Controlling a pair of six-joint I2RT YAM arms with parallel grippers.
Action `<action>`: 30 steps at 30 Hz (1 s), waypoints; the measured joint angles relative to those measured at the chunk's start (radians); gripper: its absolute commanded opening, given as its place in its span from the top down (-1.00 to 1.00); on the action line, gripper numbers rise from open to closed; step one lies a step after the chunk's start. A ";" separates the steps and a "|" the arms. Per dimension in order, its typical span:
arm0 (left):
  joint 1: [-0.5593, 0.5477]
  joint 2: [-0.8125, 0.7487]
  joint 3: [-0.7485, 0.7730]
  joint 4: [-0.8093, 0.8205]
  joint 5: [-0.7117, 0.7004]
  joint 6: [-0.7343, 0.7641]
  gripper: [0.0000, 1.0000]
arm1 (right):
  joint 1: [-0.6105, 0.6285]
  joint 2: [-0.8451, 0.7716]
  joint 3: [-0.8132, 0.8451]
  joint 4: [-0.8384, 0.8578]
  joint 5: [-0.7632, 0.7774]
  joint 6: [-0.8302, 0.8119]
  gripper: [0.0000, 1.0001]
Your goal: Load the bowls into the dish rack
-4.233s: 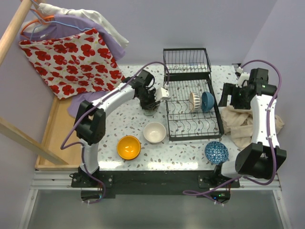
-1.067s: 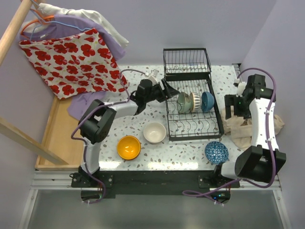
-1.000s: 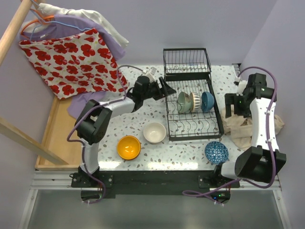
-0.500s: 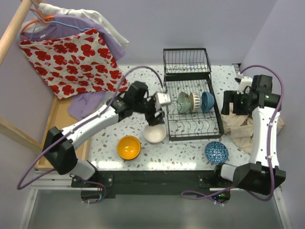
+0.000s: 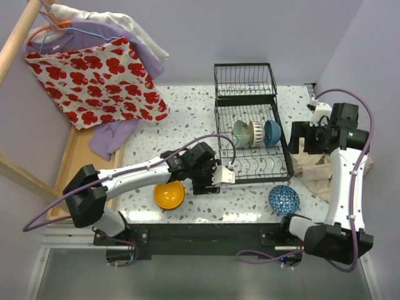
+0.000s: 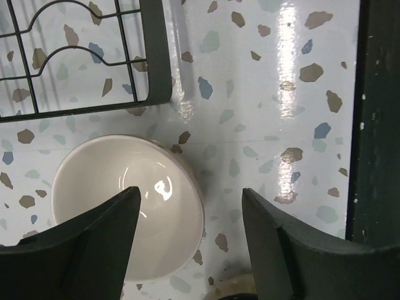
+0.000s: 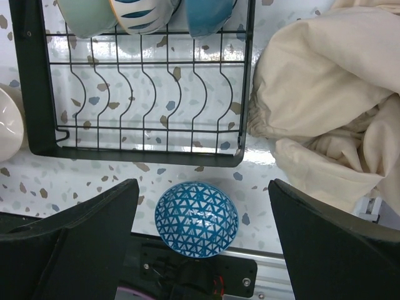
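The black wire dish rack (image 5: 253,164) holds three bowls on edge: pale green (image 5: 239,133), patterned (image 5: 255,132) and blue (image 5: 272,132). My left gripper (image 6: 190,192) hangs open over a cream bowl (image 6: 125,212) just off the rack's near left corner. Its left finger is over the bowl's inside and its right finger over bare table, so the bowl's rim lies between them. In the top view the arm hides that bowl. An orange bowl (image 5: 169,194) sits left of it. My right gripper (image 7: 203,187) is open high above the rack's right edge, behind a blue-white patterned bowl (image 7: 197,219), holding nothing.
A crumpled cream cloth (image 7: 325,94) lies right of the rack. The rack's taller basket section (image 5: 245,80) is at the back. A wooden tray (image 5: 72,178) and hanging clothes (image 5: 94,75) are at the left. The black front rail (image 6: 378,125) runs close to the cream bowl.
My left arm has swung from the rack's back left side down to the cream bowl near the front. The right arm has shifted only slightly. The pale green bowl has moved into the rack; the other bowls stay where they were.
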 measured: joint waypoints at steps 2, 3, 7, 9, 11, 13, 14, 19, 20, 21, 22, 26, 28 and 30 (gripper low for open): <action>-0.005 0.024 -0.006 0.019 -0.038 0.002 -0.30 | 0.000 -0.005 -0.008 0.000 0.000 0.000 -0.79; -0.006 0.034 -0.009 0.026 -0.050 0.002 -0.29 | 0.000 -0.008 -0.011 0.000 0.000 0.001 -0.79; -0.014 0.075 -0.016 0.038 -0.105 0.009 -0.01 | 0.000 -0.011 -0.017 0.000 0.000 0.002 -0.79; -0.016 0.082 -0.016 0.039 -0.129 0.011 0.13 | 0.000 -0.011 -0.021 0.000 0.000 0.002 -0.79; -0.018 0.083 -0.016 0.038 -0.143 0.014 0.21 | 0.000 -0.011 -0.024 0.001 0.000 0.002 -0.79; -0.020 0.083 -0.016 0.034 -0.153 0.016 0.48 | 0.000 -0.011 -0.027 0.001 0.000 0.003 -0.79; -0.022 0.083 -0.016 0.028 -0.155 0.017 0.54 | 0.000 -0.011 -0.027 0.001 0.000 0.005 -0.79; -0.032 0.083 -0.017 0.005 -0.173 0.044 1.00 | 0.000 -0.007 -0.027 0.002 0.000 0.013 -0.79; -0.032 0.082 -0.018 0.000 -0.177 0.046 1.00 | 0.000 -0.004 -0.027 0.002 0.000 0.014 -0.79; -0.032 0.079 -0.020 -0.007 -0.181 0.055 1.00 | 0.000 0.000 -0.026 0.002 0.000 0.017 -0.79; -0.032 0.076 -0.021 -0.007 -0.181 0.066 1.00 | 0.000 0.006 -0.026 0.002 0.000 0.019 -0.79; -0.029 0.066 -0.013 -0.039 -0.182 0.079 1.00 | 0.000 0.037 -0.016 0.002 0.000 0.023 -0.79; -0.018 0.064 0.021 -0.094 -0.171 0.076 1.00 | 0.000 0.051 -0.004 0.000 0.000 0.024 -0.79; 0.002 0.064 0.069 -0.149 -0.151 0.062 1.00 | 0.000 0.059 0.007 0.001 0.000 0.025 -0.79</action>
